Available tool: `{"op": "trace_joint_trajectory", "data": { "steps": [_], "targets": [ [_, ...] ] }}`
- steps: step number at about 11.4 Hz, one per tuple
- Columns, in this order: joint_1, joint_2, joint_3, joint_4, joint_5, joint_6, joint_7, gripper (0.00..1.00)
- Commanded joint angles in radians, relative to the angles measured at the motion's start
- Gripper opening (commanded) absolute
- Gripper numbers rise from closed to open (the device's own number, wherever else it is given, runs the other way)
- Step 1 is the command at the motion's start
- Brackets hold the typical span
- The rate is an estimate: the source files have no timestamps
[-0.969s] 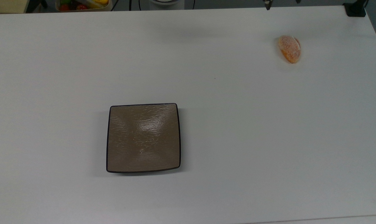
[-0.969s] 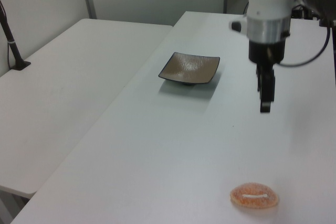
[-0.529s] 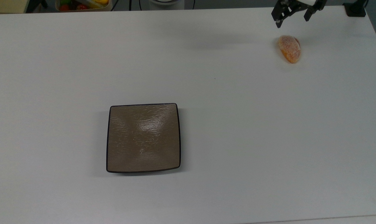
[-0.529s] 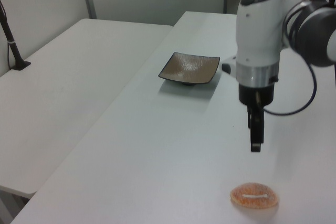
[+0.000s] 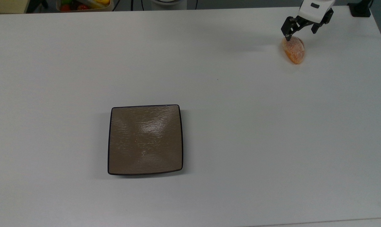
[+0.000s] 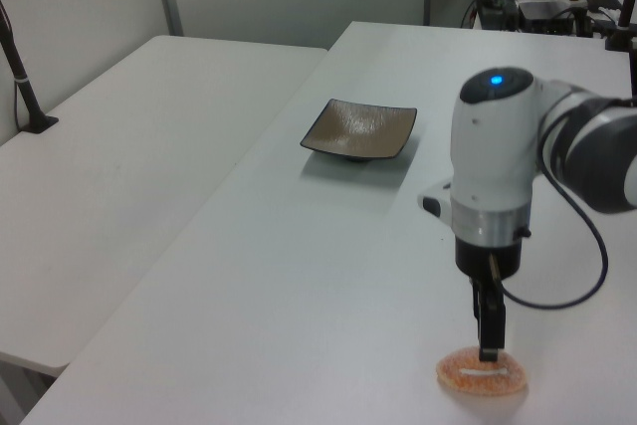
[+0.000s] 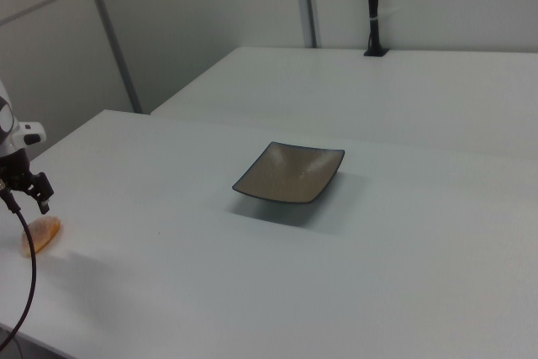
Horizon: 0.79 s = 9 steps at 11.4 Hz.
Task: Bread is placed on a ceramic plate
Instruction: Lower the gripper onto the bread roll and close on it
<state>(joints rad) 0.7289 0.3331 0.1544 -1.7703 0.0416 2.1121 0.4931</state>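
- The plate sits flat and bare a little toward the top view's left of the tabletop middle, nearer the bottom edge; nothing crowds it, so it makes an easy target for setting something down.
- Between plate and bread lies a broad bare stretch of tabletop; the two are well apart, so I judge a long carry remains once the bread is lifted.
- The bread lies on the tabletop near the top view's top right corner, not yet on the plate.
- The gripper hangs directly over the bread's far end, pointing straight down. Its fingers are spread wide with nothing between them, one tip just at the bread's top edge. I judge this as lining up to straddle the roll before closing; the grasp has not been made.
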Motion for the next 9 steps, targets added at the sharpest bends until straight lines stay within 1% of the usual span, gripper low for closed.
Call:
{"op": "trace_joint_trajectory", "data": {
  "steps": [1,3,6,8,9],
  "targets": [
    [0.010,0.026,0.008,-0.049,0.000,0.077,0.030,1.00],
    [0.015,0.044,0.013,-0.067,-0.005,0.115,0.032,1.00],
    [0.015,0.081,0.013,-0.084,-0.055,0.185,0.080,1.00],
    [0.015,0.087,0.014,-0.084,-0.063,0.187,0.085,1.00],
    [0.015,0.087,0.014,-0.084,-0.062,0.187,0.085,0.94]
  ]
}}
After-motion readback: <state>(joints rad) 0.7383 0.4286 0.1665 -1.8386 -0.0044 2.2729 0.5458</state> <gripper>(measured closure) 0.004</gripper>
